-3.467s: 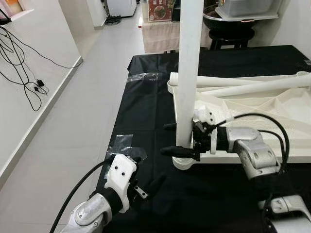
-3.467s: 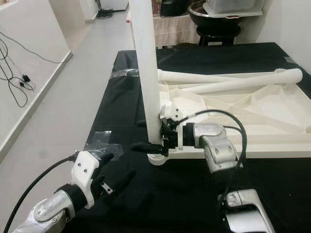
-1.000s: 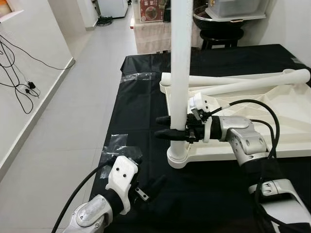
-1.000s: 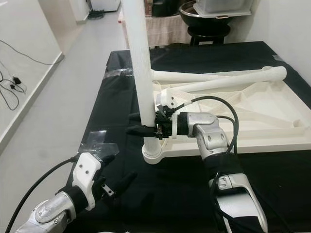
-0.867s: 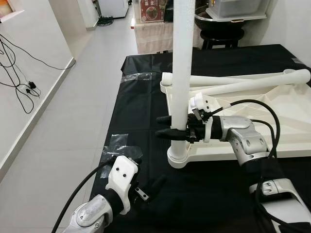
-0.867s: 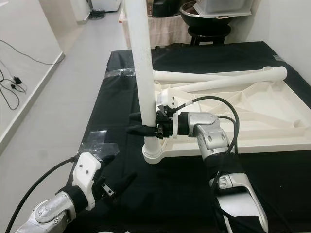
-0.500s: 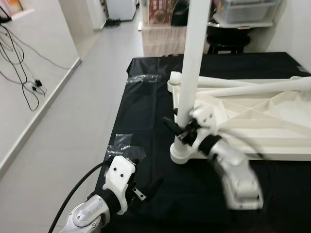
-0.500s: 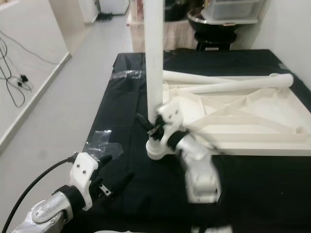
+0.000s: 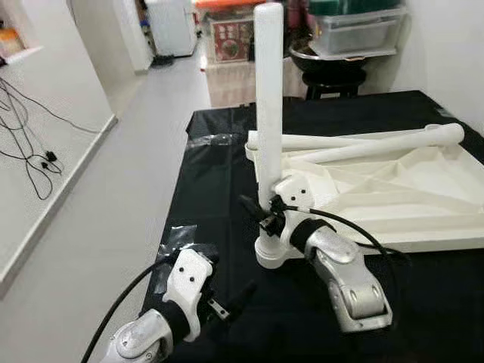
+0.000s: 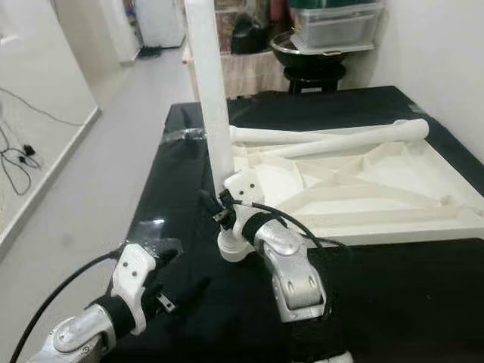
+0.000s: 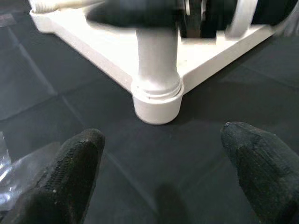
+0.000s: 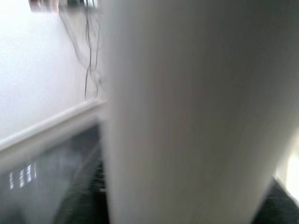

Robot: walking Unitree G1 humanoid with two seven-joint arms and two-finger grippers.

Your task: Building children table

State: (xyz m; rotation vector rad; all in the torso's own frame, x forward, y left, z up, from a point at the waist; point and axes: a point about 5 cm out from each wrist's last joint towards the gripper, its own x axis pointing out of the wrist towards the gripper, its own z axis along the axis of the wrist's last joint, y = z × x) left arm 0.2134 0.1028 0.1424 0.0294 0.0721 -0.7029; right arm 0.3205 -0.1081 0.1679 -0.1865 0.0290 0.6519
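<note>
A white table leg (image 9: 268, 98) stands upright in the corner socket (image 11: 157, 101) of the upside-down white tabletop (image 9: 423, 189). My right gripper (image 9: 261, 215) is shut on the white table leg low down, just above the socket; the right wrist view shows the leg (image 12: 177, 112) pressed close and blurred. Two more loose legs (image 9: 355, 141) lie across the far side of the tabletop. My left gripper (image 9: 225, 276) hovers open over the black cloth, nearer to me and left of the socket, its fingertips (image 11: 77, 168) wide apart and holding nothing.
The black cloth-covered table (image 9: 219, 174) has patches of clear tape (image 9: 178, 231) near its left edge. Open grey floor runs along the left, with cables (image 9: 30, 151) on the wall. A dark stool and storage bins (image 9: 336, 72) stand behind the table.
The camera has shifted. My right forearm has swung round toward me and its wrist has rolled about the leg, still gripping it near the base. The left gripper has stayed put.
</note>
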